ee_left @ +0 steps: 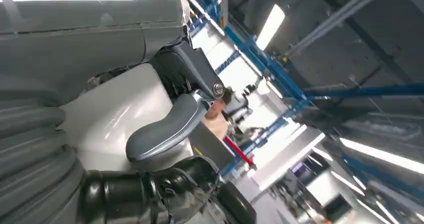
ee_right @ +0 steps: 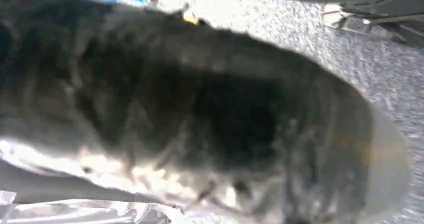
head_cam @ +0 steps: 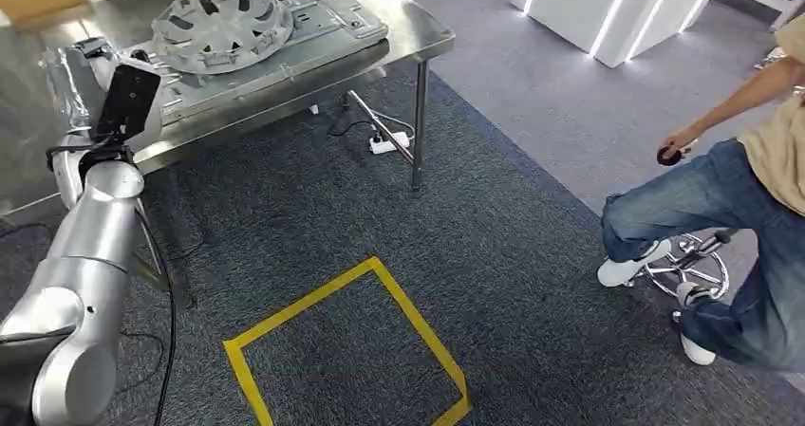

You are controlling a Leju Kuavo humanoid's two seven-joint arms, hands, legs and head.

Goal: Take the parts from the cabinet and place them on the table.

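Wheel cover: grey, round, spoked; lies flat on top of the panel, toward the table's far edge.

Panel: flat pale grey stamped sheet; lies on the table, its right end near the table's right corner, its long side running along the front edge.

Table: stainless steel top on thin steel legs; stands on the carpet.

Bag: clear crinkled plastic, at the table's left end, beside the left hand.

Left hand: raised at the table's front edge, left end; dark wrist block faces the camera. In the left wrist view the thumb sticks out free and a dark finger curls below it; whether the hand grips anything cannot be told.

Right hand: right wrist view is a dark blur over carpet; its state cannot be told.

Carpet: dark grey, with a yellow tape square before the table.

Power strip: white, on the carpet under the table, cables attached.

Person: seated on a chrome stool at the right, jeans, white shoes, a small dark object in one hand.
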